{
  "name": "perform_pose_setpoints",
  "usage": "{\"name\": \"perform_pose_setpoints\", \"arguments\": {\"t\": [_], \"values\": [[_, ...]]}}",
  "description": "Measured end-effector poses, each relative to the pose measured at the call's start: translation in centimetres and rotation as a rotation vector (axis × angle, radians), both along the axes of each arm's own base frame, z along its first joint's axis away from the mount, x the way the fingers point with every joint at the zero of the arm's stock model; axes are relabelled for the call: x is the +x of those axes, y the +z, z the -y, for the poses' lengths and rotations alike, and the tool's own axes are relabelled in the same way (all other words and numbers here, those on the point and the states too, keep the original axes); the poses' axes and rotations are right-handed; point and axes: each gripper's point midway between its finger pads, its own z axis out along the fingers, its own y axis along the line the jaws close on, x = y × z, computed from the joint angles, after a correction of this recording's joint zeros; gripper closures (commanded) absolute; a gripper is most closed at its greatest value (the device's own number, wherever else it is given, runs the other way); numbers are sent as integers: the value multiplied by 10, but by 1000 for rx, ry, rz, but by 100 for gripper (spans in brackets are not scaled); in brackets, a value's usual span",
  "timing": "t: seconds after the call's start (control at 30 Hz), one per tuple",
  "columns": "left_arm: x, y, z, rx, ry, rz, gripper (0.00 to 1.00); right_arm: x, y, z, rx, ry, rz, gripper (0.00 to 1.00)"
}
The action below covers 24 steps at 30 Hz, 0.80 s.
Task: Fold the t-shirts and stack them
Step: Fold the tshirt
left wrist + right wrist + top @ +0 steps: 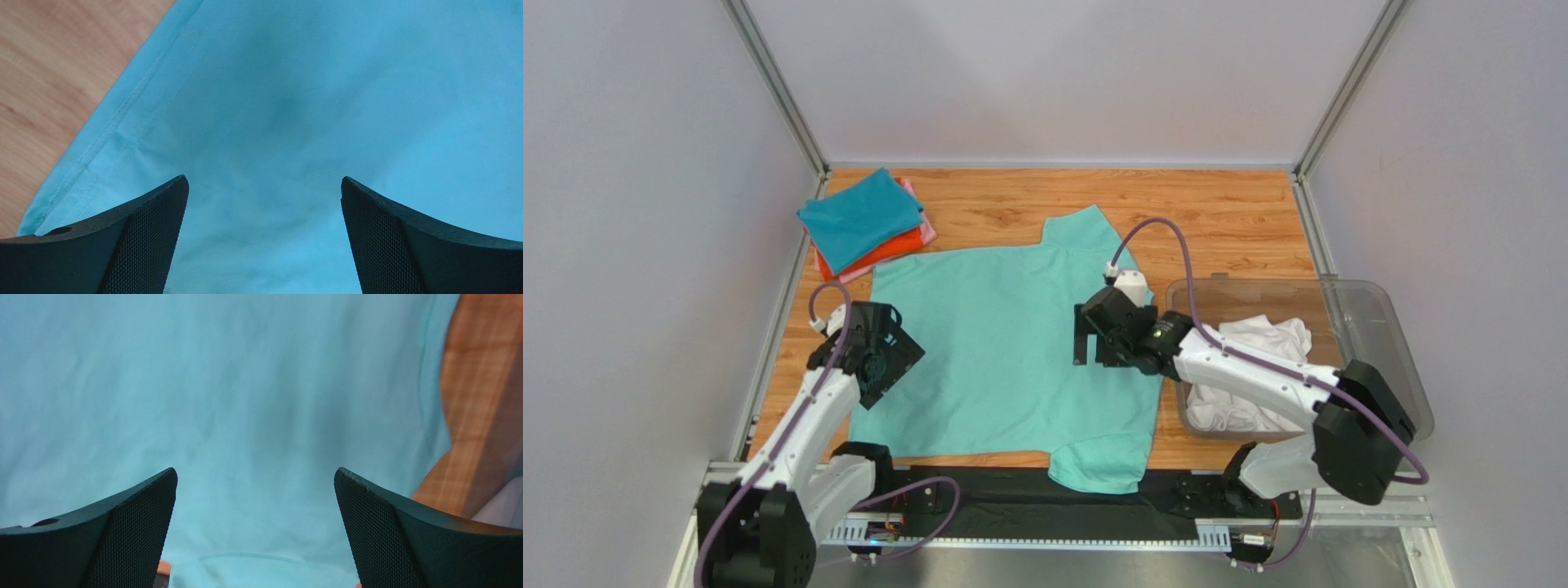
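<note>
A mint-green t-shirt (pixel 1001 355) lies spread flat across the middle of the wooden table, one sleeve toward the back and one over the near edge. My left gripper (pixel 889 358) hovers over its left hem, open, with only cloth (pixel 294 122) below the fingers. At the shirt's right edge my right gripper (pixel 1089 337) hangs open above the fabric (pixel 233 404). A folded stack sits at the back left: a teal-blue t-shirt (pixel 857 218) on top, an orange-red one (pixel 897 249) under it, a pink edge (pixel 912 191) showing. A white t-shirt (pixel 1255 368) lies crumpled in the bin.
A clear plastic bin (pixel 1369 331) stands at the right, close beside the right arm. Grey walls and metal frame posts enclose the table on three sides. A black mat (pixel 1014 508) runs along the near edge between the arm bases. Bare wood (pixel 1222 221) shows behind the shirt.
</note>
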Motion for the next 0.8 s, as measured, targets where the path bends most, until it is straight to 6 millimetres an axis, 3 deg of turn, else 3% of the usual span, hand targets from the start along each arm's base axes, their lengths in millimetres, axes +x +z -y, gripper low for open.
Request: {"name": "perform_pose_setpoints", "arguments": {"t": [0.17, 0.37, 0.57, 0.8], "values": [[37, -2, 2, 27, -40, -60, 0, 59, -15, 12, -45, -54, -25, 0], [87, -8, 7, 41, -70, -84, 0, 110, -43, 0, -93, -26, -72, 0], [103, -28, 16, 14, -106, -145, 0, 123, -71, 12, -128, -42, -134, 0], [134, -26, 30, -29, -181, -135, 0, 136, -71, 29, -96, -94, -123, 0]]}}
